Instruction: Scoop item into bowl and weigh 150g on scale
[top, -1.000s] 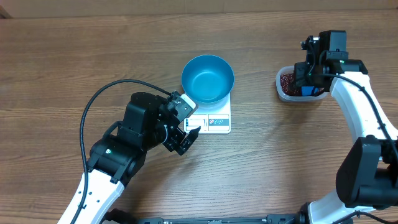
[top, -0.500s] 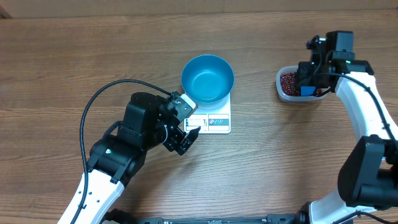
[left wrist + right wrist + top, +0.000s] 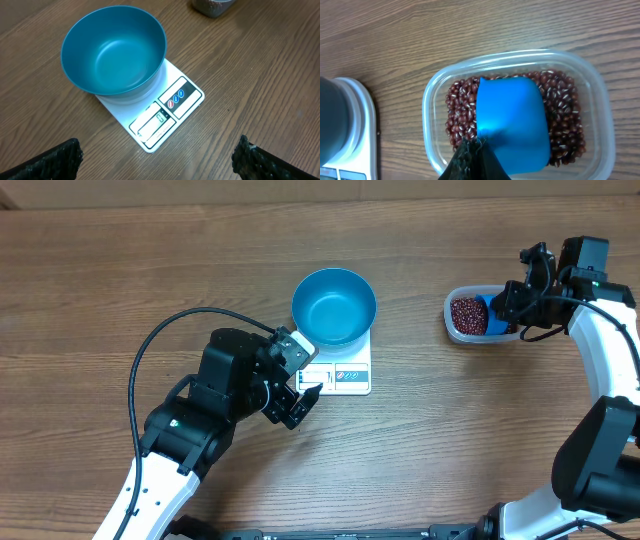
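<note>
One scoop (image 3: 512, 120) lies on the beans (image 3: 460, 112) in one tub (image 3: 431, 95), with the right gripper (image 3: 475, 160) clamped on its handle: scooping step. One bowl (image 3: 334, 305), empty, sits on one scale (image 3: 348, 377). Left gripper (image 3: 298, 398) is spread wide near the scale, holding nothing. Next: dig in, lift level, carry to the bowl

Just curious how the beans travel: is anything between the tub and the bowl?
Nothing visible. Only bare table lies between the tub of beans and the empty bowl on the scale. The right gripper holds the scoop in the tub.
</note>
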Controlling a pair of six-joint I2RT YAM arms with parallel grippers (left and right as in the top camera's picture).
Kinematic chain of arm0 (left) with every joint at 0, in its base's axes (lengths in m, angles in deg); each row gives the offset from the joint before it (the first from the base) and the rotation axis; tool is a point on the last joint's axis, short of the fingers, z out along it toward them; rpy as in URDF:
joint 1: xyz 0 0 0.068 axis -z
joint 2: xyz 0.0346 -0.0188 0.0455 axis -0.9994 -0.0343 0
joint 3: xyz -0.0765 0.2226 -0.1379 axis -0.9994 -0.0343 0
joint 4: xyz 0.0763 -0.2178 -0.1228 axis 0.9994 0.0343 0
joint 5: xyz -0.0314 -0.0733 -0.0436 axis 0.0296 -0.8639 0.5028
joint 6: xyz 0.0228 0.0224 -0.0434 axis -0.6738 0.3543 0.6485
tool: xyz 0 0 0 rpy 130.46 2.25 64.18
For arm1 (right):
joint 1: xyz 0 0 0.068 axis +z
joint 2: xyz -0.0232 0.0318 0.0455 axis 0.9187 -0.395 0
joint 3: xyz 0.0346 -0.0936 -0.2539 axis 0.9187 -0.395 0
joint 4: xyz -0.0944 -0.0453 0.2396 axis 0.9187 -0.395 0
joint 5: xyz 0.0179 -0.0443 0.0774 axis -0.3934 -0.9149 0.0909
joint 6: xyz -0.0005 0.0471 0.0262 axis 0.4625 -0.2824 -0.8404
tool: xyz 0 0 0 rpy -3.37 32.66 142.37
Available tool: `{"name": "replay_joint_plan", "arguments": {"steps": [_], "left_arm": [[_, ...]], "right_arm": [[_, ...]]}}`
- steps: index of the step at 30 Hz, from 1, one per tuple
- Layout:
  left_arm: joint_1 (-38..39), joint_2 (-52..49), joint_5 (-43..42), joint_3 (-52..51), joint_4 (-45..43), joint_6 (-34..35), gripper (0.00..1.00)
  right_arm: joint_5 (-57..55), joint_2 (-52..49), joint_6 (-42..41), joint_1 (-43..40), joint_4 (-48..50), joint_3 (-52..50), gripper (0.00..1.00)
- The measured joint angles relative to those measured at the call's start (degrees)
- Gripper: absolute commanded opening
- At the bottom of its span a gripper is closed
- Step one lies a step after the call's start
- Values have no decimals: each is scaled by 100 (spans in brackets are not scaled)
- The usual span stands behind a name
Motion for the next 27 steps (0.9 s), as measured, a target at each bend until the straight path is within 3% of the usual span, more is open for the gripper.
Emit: {"name": "replay_joint_plan", "arguments": {"steps": [27], "left_arm": [[0, 0, 0, 0, 0, 0, 99]], "right_arm": [[127, 0, -748, 0, -42, 0, 4]]}}
